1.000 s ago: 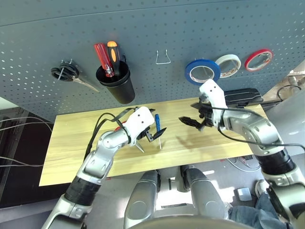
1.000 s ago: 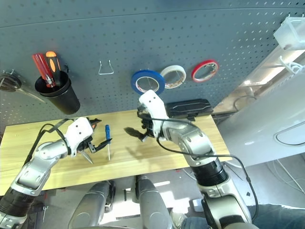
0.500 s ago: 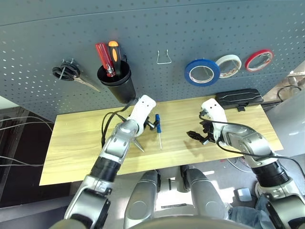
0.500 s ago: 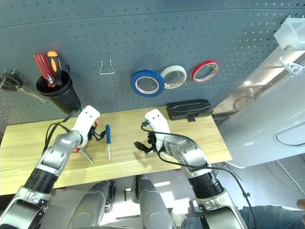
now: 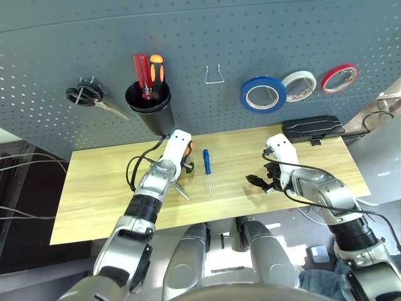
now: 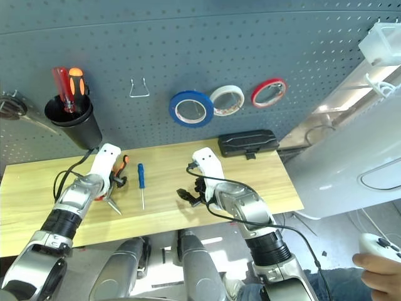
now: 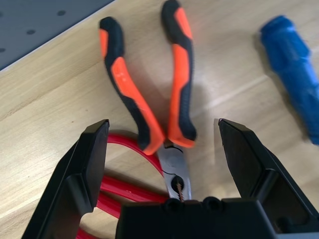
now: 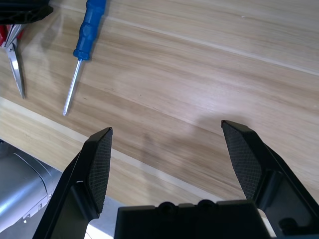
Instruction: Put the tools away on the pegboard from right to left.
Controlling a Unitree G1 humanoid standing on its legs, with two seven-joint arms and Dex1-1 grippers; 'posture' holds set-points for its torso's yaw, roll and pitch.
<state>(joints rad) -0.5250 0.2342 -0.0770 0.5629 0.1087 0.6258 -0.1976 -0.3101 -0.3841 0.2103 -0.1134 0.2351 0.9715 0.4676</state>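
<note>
Already the blue tape (image 5: 263, 95) hangs on the pegboard (image 5: 207, 31), at its right beside a white and a red roll, so the rightmost tool looks done. By my reading the pliers are the step in hand.

On the bench (image 5: 100, 182) the pliers (image 7: 149, 109) lie left of centre, orange-and-black handles pointing far, steel nose pointing near. They rest across the red handles of the scissors (image 7: 119, 184), touching them. Just to their right lies the blue screwdriver (image 5: 207, 168), apart from both.

The left end effector (image 7: 164, 164) hangs low over the pliers, fingers spread wide on either side of the joint where handles meet nose, holding nothing. The right end effector (image 8: 172, 159) hovers over bare wood at the right, also wide and empty.

Next, I judge, the left arm needs to sink a little and close across the handles near the joint, taking the pliers alone and not the scissors beneath. The wire hook (image 5: 215, 75) between cup (image 5: 150, 113) and tapes seems the likely place for them.
</note>
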